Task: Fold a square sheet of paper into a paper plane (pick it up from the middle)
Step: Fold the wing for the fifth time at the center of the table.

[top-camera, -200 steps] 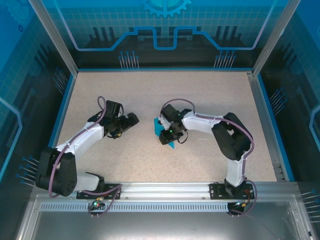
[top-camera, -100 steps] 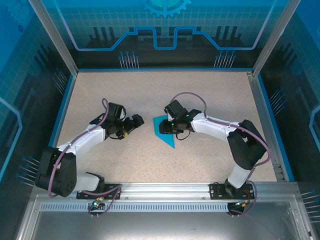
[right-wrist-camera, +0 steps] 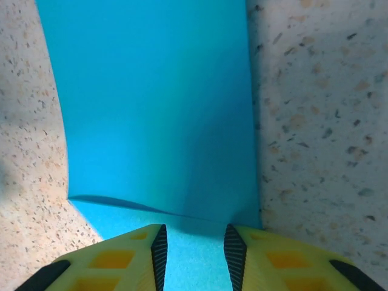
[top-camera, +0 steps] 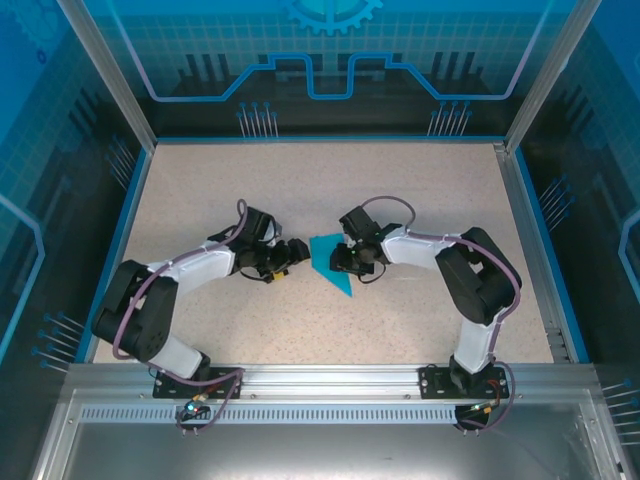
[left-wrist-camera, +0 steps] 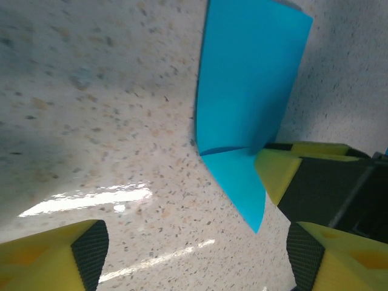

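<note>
Blue paper [top-camera: 326, 262]: lay on the speckled table [top-camera: 400, 190], near the middle, between the two claws; already partly folded, with a pointy corner toward the near edge.
Fold: from the left wrist, looked like one big flap lifted a bit, with a small pointy piece flat on the table under it.
Left claw [top-camera: 291, 254]: sat low, just beside the paper's left edge, not touching it; yellow fingers [left-wrist-camera: 48, 254] stood wide apart with nothing between them, so released.
Right claw [top-camera: 345, 258]: sat down on the paper's right side; fingers [right-wrist-camera: 115, 260] stood only a little apart, with blue paper showing in the gap; could not tell if pinching the paper or only pressing on it.
Arms: both bent in toward the middle, claws near each other.
</note>
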Controlling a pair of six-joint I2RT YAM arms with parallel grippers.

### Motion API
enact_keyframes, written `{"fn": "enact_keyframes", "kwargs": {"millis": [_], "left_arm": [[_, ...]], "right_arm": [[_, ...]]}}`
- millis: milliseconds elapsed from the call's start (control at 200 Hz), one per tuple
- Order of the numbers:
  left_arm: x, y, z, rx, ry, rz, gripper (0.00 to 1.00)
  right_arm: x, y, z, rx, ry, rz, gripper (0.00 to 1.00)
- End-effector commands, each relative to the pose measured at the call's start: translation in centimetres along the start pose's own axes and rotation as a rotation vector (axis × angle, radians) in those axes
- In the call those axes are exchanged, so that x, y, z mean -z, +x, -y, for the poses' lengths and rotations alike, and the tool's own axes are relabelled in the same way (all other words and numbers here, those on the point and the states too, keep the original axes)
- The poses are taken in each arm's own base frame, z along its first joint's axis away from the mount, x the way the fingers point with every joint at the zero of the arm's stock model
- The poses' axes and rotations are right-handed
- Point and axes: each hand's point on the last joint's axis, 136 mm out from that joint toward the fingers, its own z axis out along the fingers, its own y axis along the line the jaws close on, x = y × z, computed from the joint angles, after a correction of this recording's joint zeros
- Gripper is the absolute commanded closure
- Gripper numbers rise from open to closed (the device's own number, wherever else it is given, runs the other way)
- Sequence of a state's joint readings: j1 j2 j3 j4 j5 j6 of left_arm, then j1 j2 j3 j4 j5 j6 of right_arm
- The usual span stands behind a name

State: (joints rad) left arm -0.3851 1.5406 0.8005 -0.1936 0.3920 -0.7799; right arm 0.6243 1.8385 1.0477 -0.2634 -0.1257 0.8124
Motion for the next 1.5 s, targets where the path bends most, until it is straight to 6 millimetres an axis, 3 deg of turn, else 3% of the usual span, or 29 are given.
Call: {"fn": "enact_keyframes", "kwargs": {"millis": [0, 275, 535, 950, 1275, 1496], "left_arm": [[-0.7, 0.3, 2.3, -0.021, 0.062, -0.054, 0.23], [-3.0, 0.8, 3.4, 0.006, 0.073, -0.123, 0.38], [-4.8, 0.5, 2.8, 0.073, 0.026, -0.143, 0.45], [-6.0, -0.3, 2.4, 0.094, -0.032, -0.132, 0.45], [-5.9, -0.7, 1.6, 0.1, -0.087, -0.111, 0.37], [-6.4, -0.5, 2.7, 0.086, -0.03, -0.137, 0.45]], "right_arm": [[-0.6, 0.4, 1.3, -0.052, -0.029, -0.029, 0.65], [-1.0, 0.9, 3.0, -0.118, -0.106, -0.053, 0.65], [-1.1, 1.0, 3.7, -0.123, -0.103, -0.062, 0.65], [-1.1, 0.8, 4.1, -0.133, -0.099, -0.06, 0.66], [-1.2, 1.0, 4.4, -0.135, -0.088, -0.065, 0.66], [-1.3, 1.1, 4.4, -0.134, -0.089, -0.072, 0.67]]}}
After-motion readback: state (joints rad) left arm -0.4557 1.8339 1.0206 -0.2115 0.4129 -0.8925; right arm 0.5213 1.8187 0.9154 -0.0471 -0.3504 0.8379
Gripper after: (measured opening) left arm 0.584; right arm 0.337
